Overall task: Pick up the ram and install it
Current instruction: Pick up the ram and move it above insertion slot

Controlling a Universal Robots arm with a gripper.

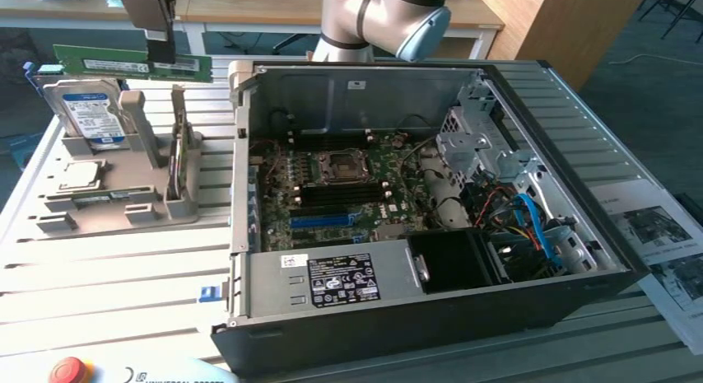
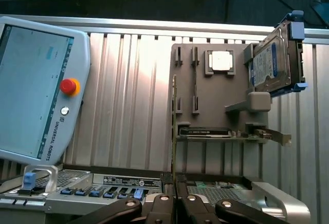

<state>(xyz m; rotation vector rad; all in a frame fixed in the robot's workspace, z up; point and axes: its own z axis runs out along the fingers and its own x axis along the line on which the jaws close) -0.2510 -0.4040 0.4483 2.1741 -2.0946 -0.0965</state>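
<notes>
The ram (image 1: 132, 64) is a long green stick with a white label. It hangs level in the air above the grey holder (image 1: 110, 214), at the exterior view's left. My gripper (image 1: 160, 52) comes down from above and is shut on the ram's top edge near its middle. In the wrist view the ram (image 2: 174, 111) appears edge-on as a thin line running out from between my closed fingertips (image 2: 163, 199). The open computer case (image 1: 615, 268) with its motherboard (image 1: 363, 181) lies at the exterior view's right of the ram.
A silver hard drive (image 1: 88, 111) stands upright in the holder, and a square processor (image 1: 79, 175) lies flat on it. A teach pendant (image 2: 36, 90) with a red button rests on the slatted table (image 1: 110, 276). Papers (image 1: 659, 235) lie beside the case.
</notes>
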